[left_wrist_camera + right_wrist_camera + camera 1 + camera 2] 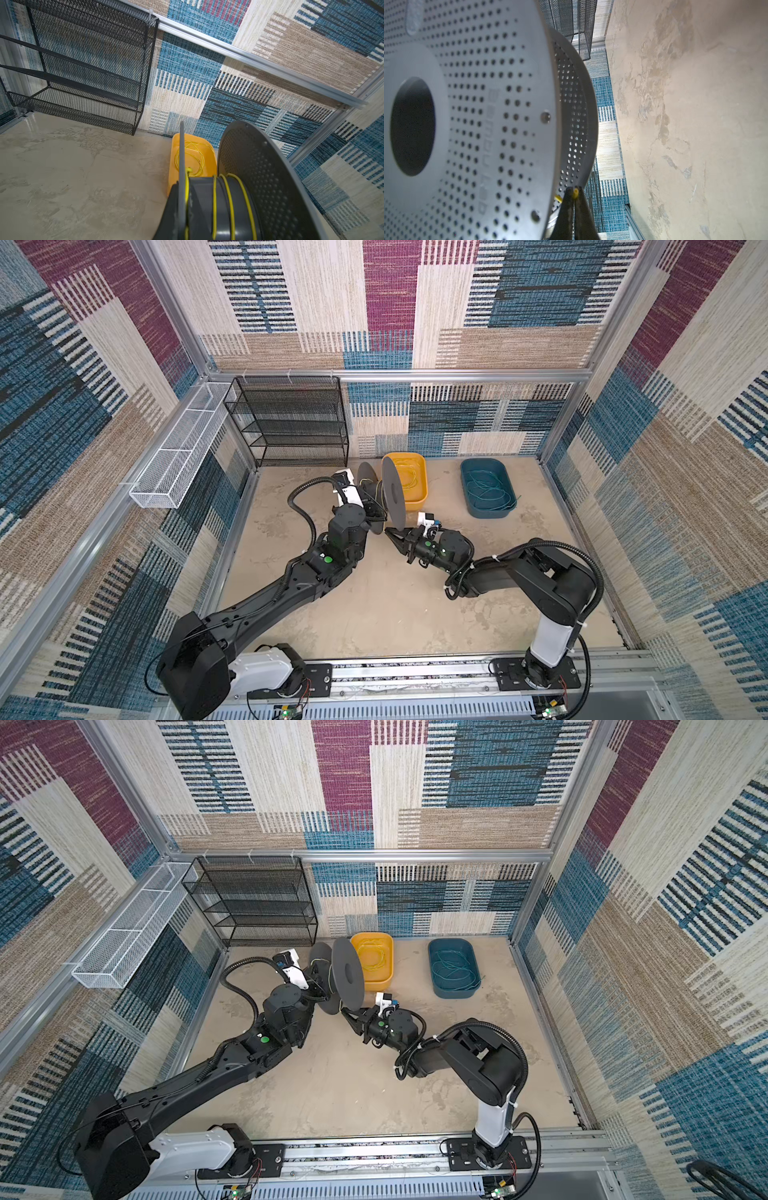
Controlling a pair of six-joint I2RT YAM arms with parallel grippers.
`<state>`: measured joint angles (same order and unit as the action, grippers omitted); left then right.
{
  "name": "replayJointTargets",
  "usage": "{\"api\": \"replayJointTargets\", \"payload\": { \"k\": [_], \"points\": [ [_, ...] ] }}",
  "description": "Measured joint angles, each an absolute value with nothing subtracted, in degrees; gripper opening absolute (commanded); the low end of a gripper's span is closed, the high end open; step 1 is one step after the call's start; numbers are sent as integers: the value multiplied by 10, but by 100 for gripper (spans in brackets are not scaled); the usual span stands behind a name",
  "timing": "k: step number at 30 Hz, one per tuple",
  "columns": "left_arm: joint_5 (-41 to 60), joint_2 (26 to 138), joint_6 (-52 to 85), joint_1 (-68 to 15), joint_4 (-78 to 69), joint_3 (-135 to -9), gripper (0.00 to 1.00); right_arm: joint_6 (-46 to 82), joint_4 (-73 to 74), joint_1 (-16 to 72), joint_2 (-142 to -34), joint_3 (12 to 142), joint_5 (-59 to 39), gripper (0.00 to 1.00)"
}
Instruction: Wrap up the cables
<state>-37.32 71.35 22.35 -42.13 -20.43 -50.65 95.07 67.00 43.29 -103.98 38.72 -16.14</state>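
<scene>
- Right gripper (574, 200) pinches the yellow cable (575, 192) by its end, at 6 o'clock of the grey spool (392, 493).
- Left gripper (370, 501) clamps the spool's flange, and a few cable turns circle the hub.
- More loops lie in the yellow tub (417, 502), at the spool's 3 o'clock.

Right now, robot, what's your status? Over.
Left tool shut on spool. Right tool pinching yellow cable end. Few turns wound, rest in yellow bin. Nothing blocking.
</scene>
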Motion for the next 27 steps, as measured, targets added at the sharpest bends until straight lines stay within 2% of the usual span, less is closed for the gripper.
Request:
{"api": "replayJointTargets", "payload": {
  "k": [10, 15, 22, 27],
  "points": [
    [-388, 709, 223, -426, -177, -490, 0, 929, 627, 442, -991, 341, -154, 0],
    [-397, 708, 243, -428, -127, -503, 0, 886, 533, 454, -941, 338, -133, 0],
    [-418, 730, 300, -428, -39, -546, 0, 772, 331, 497, -864, 387, -44, 0],
    [-409, 747, 320, -428, 11, -570, 0, 715, 263, 510, -846, 396, -16, 0]
  ]
}}
